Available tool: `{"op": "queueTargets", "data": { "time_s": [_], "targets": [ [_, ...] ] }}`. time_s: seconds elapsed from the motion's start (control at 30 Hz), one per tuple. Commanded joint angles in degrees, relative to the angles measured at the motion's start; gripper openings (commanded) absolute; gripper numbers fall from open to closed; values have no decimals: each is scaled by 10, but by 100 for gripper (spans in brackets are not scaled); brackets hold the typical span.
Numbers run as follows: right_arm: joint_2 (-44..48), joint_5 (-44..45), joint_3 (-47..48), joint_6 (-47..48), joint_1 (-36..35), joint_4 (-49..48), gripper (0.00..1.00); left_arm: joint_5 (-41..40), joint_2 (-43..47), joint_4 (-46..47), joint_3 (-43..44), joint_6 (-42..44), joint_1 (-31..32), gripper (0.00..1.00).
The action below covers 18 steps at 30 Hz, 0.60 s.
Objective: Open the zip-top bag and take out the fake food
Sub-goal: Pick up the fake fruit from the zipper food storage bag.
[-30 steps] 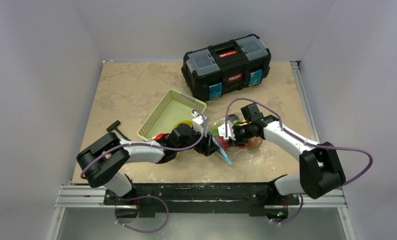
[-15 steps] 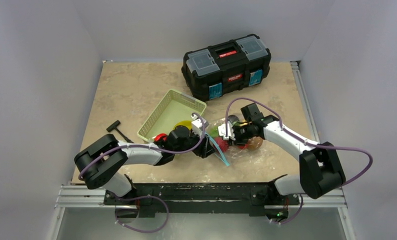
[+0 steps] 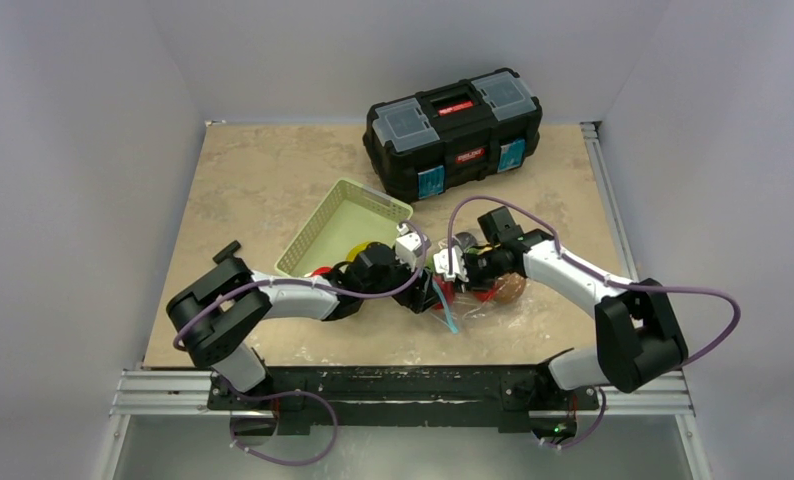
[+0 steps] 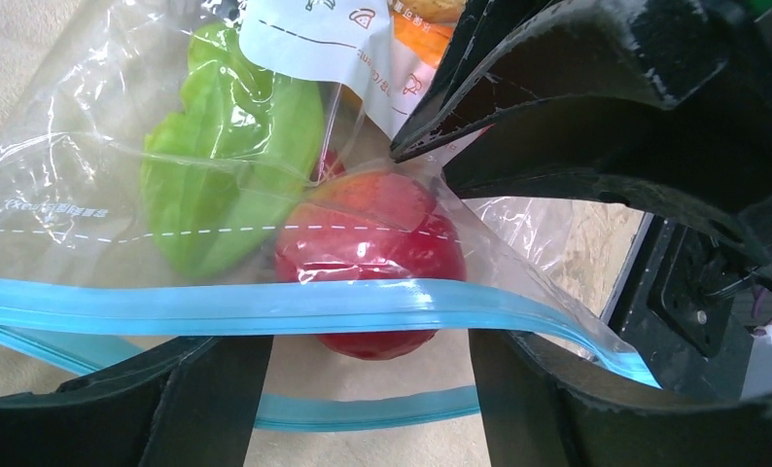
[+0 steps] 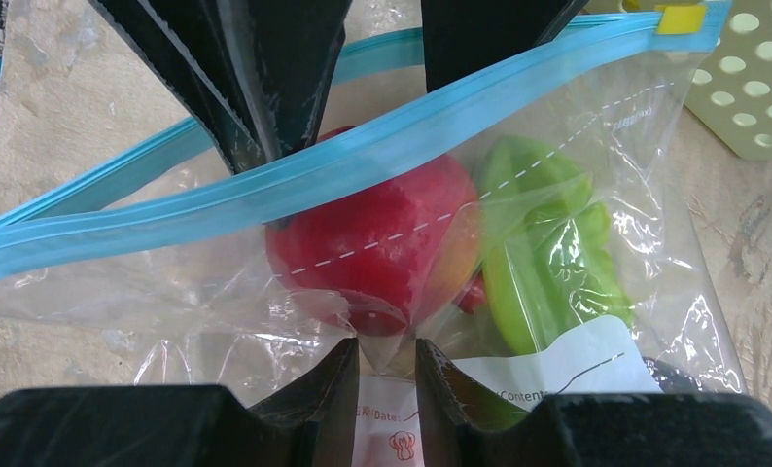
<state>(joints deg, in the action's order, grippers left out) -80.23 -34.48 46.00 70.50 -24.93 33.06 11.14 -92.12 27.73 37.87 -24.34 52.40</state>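
Observation:
The zip-top bag (image 3: 478, 302) lies between my two grippers, its mouth parted. In the left wrist view its upper teal strip (image 4: 265, 306) runs over my fingers and the lower strip (image 4: 363, 409) lies on the table behind them. Inside are fake food pieces: a red fruit (image 4: 372, 243) and a green leafy piece (image 4: 227, 185); a brown piece (image 3: 513, 288) shows from above. My left gripper (image 4: 368, 389) (image 3: 428, 292) is open at the bag's mouth, facing the red fruit. My right gripper (image 5: 384, 365) (image 3: 455, 266) is closing on a fold of the bag's plastic above the red fruit (image 5: 372, 243).
A pale green lattice basket (image 3: 343, 225) stands just left of the bag, with yellow and red pieces at its near corner; its wall also shows in the right wrist view (image 5: 752, 88). A black toolbox (image 3: 453, 130) stands at the back. A small black tool (image 3: 228, 248) lies beside my left arm.
My left gripper has moved only slightly at the bag's mouth, and the teal strip hangs much as before. My right gripper has closed further on the bag and barely moved.

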Motion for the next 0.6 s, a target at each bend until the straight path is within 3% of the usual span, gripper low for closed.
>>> {"op": "queueTargets", "data": {
  "time_s": [0.0, 0.3, 0.57],
  "targets": [
    [-1, -24, 20, -3, -6, 12, 25, -8, -10, 3, 25, 15, 5, 73],
    [-8, -30, 24, -6, -18, 16, 22, 15, -55, 13, 58, 0, 13, 79],
    [-41, -52, 51, -24, -18, 46, 9, -4, -76, 33, 49, -26, 13, 77]
  ]
}}
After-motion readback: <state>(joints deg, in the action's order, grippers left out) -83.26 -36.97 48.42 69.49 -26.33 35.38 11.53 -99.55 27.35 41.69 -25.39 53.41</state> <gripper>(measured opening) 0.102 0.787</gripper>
